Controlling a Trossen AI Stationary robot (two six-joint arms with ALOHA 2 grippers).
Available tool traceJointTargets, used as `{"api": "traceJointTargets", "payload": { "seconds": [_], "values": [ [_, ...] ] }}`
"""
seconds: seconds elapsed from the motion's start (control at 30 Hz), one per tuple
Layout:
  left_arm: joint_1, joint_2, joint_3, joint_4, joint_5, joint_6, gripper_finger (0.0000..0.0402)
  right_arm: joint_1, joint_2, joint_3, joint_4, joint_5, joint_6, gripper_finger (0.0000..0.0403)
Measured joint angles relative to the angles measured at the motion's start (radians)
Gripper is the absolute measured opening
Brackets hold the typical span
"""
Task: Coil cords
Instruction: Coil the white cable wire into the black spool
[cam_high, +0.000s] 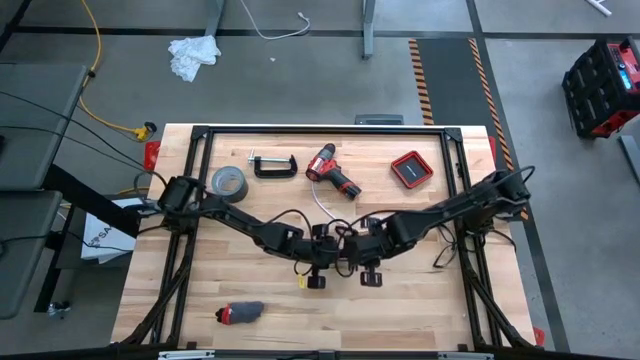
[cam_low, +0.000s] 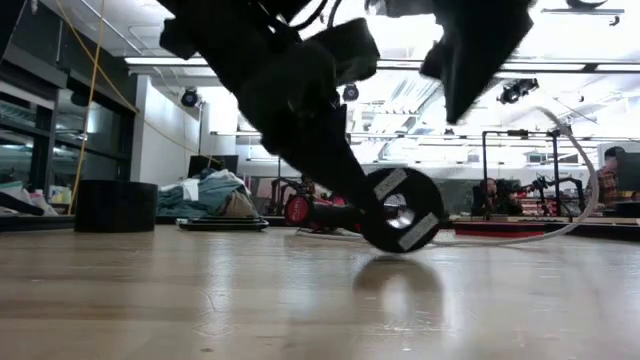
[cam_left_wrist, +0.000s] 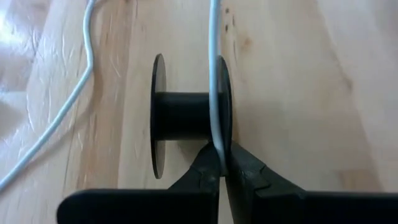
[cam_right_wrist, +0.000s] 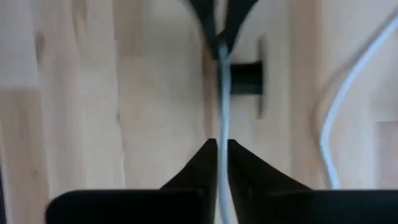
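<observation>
1. My left claw (cam_left_wrist: 219, 163) is clamped on the thin white cable (cam_left_wrist: 214, 74) just at the black spool (cam_left_wrist: 186, 117), mid-surface.
2. My right claw (cam_right_wrist: 222, 155) pinches the same cable just beside it, so the short stretch between us runs taut.
3. To wind well, I judge I should keep that tension and steer the cable between the flanges, not over one.
4. Slack cable loops off toward the far side.
5. I read a few letters on the white item at the table's left edge.

Right hand (cam_right_wrist: 222, 149) pinching white cable (cam_right_wrist: 223, 99), left hand (cam_right_wrist: 222, 31) gripping it opposite, black spool (cam_right_wrist: 249, 78) beside
</observation>
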Motion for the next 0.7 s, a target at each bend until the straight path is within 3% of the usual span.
{"api": "traceJointTargets", "payload": {
  "seconds": [0.23, 0.37, 0.53, 0.7],
  "values": [
    [0.001, -0.127, 0.000, -0.161, 0.016, 0.012, 0.0001, -0.018, -0.065, 0.124, -0.188, 0.128, 0.060, 0.0107],
    [0.001, -0.252, -0.001, -0.258, 0.015, 0.034, 0.0001, -0.020, -0.138, 0.173, -0.255, 0.211, 0.068, 0.0126],
    [-0.001, -0.472, -0.001, -0.287, -0.001, 0.015, 0.0001, -0.019, -0.249, 0.155, -0.196, 0.274, 0.128, 0.0128],
    [-0.004, -0.718, -0.001, -0.242, -0.068, -0.085, 0.0000, -0.025, -0.346, 0.090, 0.038, 0.287, 0.128, 0.0128]
  ]
}}
